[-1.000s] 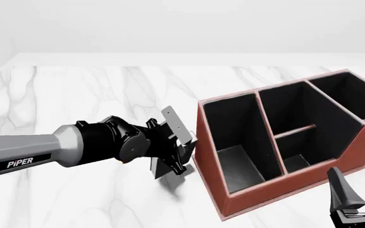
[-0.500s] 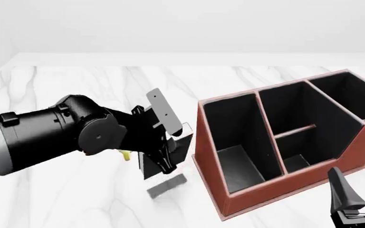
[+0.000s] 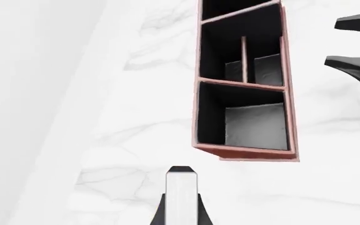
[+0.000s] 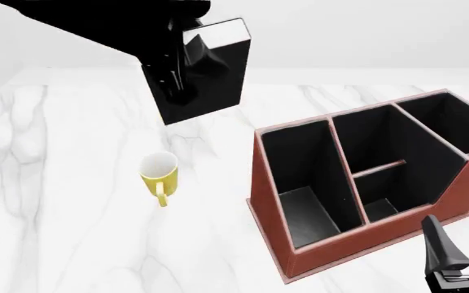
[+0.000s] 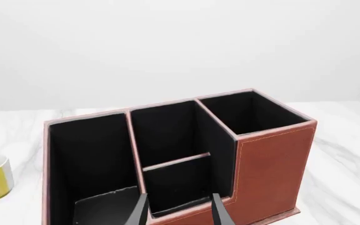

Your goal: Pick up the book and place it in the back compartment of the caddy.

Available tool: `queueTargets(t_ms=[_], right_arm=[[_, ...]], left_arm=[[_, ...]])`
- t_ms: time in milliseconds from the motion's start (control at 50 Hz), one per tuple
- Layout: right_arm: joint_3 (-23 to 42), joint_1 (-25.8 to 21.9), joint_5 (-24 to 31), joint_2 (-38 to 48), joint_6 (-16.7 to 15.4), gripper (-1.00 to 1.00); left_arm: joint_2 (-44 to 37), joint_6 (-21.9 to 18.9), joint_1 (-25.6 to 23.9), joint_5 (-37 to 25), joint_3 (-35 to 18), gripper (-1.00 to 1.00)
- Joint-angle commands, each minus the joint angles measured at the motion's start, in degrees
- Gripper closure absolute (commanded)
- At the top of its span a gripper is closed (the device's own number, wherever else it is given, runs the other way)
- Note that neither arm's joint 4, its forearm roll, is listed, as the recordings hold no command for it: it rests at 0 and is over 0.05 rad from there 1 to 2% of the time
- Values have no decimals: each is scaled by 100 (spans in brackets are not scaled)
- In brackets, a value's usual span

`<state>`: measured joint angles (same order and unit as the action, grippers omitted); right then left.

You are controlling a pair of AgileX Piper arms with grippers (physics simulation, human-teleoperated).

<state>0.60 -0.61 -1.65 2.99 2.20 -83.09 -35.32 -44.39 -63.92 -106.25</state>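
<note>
Up went the left arm since a moment ago: it was low by the counter (image 4: 71, 244) beside the caddy (image 4: 365, 201), and now it is high at the top of the front view, with the book (image 4: 206, 70) lifted along. With the arm out of the way, a yellow mug (image 4: 159, 174) shows on the counter, well apart from the caddy.

The left gripper (image 4: 178, 67) looks clamped on the book, though its fingers are dark against the dark cover and hard to make out. The right gripper (image 4: 463, 244) waits low near the caddy's near corner with its fingers apart, holding nothing.

So the picking up looks done. The book hangs in the air, left of the caddy and not yet over it. What is left, I think, is to carry it across, line it up over the back compartment (image 4: 393, 183) and let it down inside. That cell is small and squarish, so the book may have to go in straight.

The book is a thick black block with hard, flat covers and a pale strip of page edges along the top. The caddy is a big reddish-brown box, like leather with light stitching, and it is black inside. It has slanted side walls and thin walls between its four cells. The mug is smooth and shiny, white inside. The counter is white marble with grey veins.
</note>
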Motion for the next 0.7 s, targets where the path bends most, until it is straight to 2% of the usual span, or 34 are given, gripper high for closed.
queueTargets(t_ms=[20, 100, 120, 160, 180, 260, 380, 400, 420, 520, 580, 600, 700], right_arm=[[5, 3, 35, -39, -5, -100], [1, 6, 11, -13, 2, -100], [1, 9, -1, 0, 3, -100], [-6, 1, -24, 16, -2, -100], [-8, 0, -17, 6, 0, -100], [8, -1, 71, -79, -5, -100], [12, -2, 90, -106, -17, -100], [6, 3, 82, -105, -14, -100], [6, 1, 84, -104, -14, -100], [-15, -4, 25, -58, 4, -100], [3, -6, 43, -57, 9, -100], [1, -10, 29, -48, 10, -100], [5, -15, 84, -105, 11, -100]], left_arm=[[-866, -580, -351, -597, -2177, 100], [-1168, -402, -679, -597, -2790, 100], [-1211, -465, -712, -597, -2858, 100], [-1335, -298, -921, -597, -3080, 100], [-1408, -354, -976, -597, -3196, 100], [-1728, -80, -1296, -597, -3780, 100], [-2320, 81, -1467, -597, -4439, 100], [-2567, 260, -1584, -596, -4709, 100], [-2677, 105, -1541, -596, -4718, 100], [-3260, 316, -1691, -585, -5373, 100], [-3515, 279, -1704, -532, -5539, 100], [-3661, 409, -1800, -386, -5574, 100], [-4031, 494, -1857, -62, -5578, 100]])
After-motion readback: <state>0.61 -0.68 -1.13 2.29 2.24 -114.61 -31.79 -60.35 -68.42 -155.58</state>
